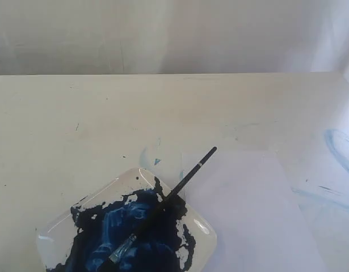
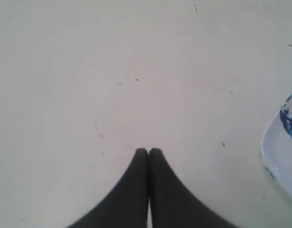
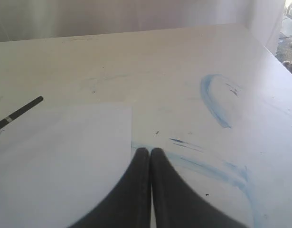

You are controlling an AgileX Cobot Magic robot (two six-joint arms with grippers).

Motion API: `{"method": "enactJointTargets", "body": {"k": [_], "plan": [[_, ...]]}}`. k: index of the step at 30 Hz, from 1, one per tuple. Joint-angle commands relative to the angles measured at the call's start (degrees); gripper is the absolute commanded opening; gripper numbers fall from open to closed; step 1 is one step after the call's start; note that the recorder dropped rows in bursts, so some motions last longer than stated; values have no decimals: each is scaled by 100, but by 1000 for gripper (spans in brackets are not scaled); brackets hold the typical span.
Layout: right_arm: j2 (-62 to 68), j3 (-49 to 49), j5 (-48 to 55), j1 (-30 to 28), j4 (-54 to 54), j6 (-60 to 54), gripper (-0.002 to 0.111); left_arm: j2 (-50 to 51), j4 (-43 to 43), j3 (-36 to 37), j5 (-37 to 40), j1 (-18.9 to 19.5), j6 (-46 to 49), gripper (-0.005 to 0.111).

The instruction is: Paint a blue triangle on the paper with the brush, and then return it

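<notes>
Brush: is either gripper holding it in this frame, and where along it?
Nothing is held. The left gripper and right gripper are both shut and empty; the brush lies across the paint dish, untouched.

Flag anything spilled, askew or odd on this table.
Pale-blue smears stain the tabletop right of the blank paper. The brush lies slanted across the paint dish, bristles in the blue paint, handle sticking out past the rim toward the paper.

The brush (image 1: 160,206) I paint with lies slanted: its flat, blue-wet bristles rest near-left in the paint dish (image 1: 204,228), and its thin black handle points far-right, the tip over the paper's far-left corner. My paper (image 1: 248,209), plain white with a lilac tint, lies flat just right of the dish.
</notes>
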Motion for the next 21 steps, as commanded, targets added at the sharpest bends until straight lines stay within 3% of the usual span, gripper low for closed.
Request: {"method": "enactJointTargets", "body": {"k": [1, 15, 21], "plan": [[-31, 25, -71, 10, -27, 22, 0, 32, -42, 23, -13, 19, -14, 0], [-31, 25, -177, 10, 77, 62, 0, 32, -42, 23, -13, 19, -14, 0], [-31, 25, -1854, 10, 2312, 227, 0, 32, -42, 23, -13, 19, -14, 0]]}}
